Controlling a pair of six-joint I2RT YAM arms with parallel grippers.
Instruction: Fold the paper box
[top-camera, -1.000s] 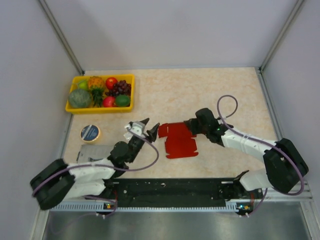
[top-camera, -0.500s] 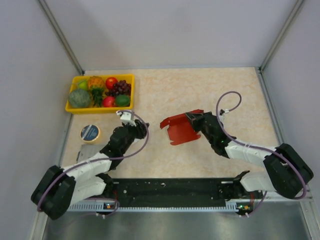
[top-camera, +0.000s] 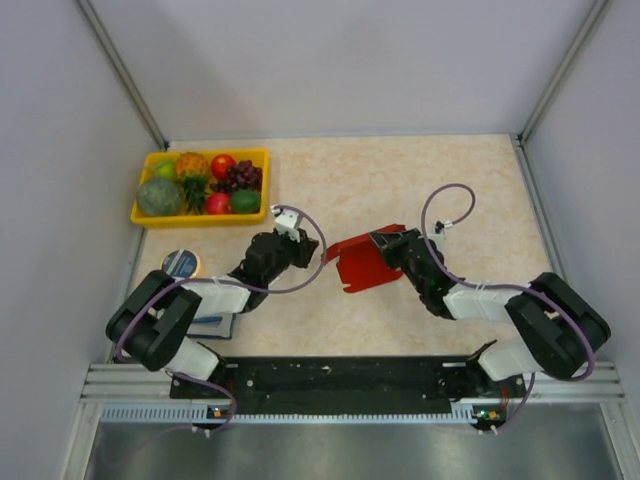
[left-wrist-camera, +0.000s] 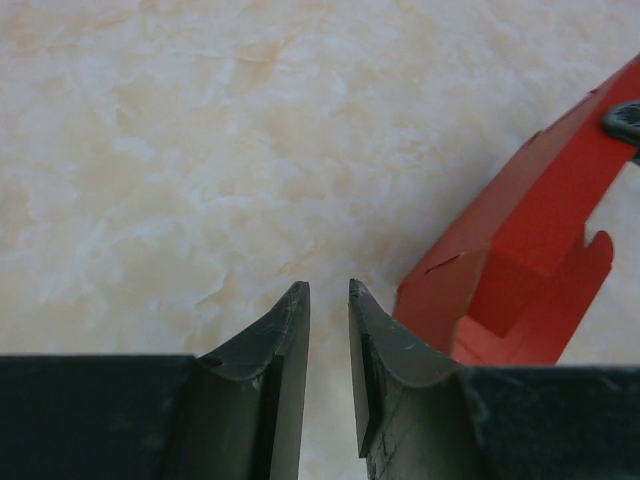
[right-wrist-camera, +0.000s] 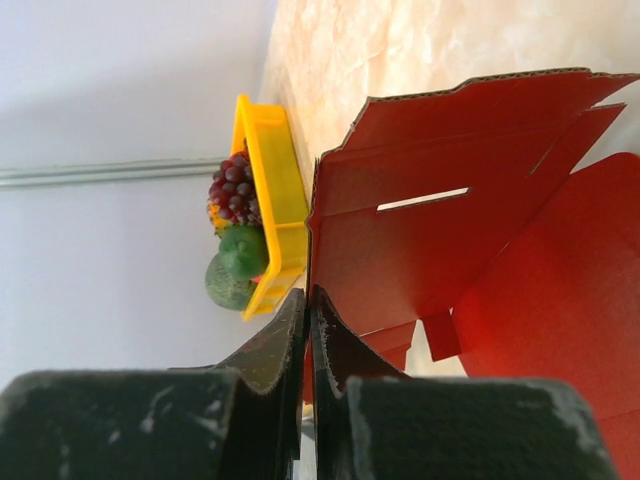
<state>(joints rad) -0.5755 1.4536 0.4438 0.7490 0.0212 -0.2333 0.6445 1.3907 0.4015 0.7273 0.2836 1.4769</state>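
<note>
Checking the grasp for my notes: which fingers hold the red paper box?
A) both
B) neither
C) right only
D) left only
C: the right fingers pinch the paper box at its edge, while the left fingers stand beside it with only table between them.

Overhead: paper box has its 2 o'clock corner under right gripper; the pinch is too small to read there. Tips of left gripper are just a dark blob, gap unreadable. Round tin is part covered at 5 o'clock by left arm. Flat blue-edged item sits mostly under same arm, can't tell what. Left wrist cam: box runs off frame at 3 o'clock, its low part behind that gripper's own finger. Dark bit at 2 o'clock is cut by edge, unidentifiable. Right wrist cam: box cut at 3 & 6 o'clock, its edge lost betw. the closed jaws. It hides little of yellow tray; grapes, green fruit + bits of orange & red fruit show.
</note>
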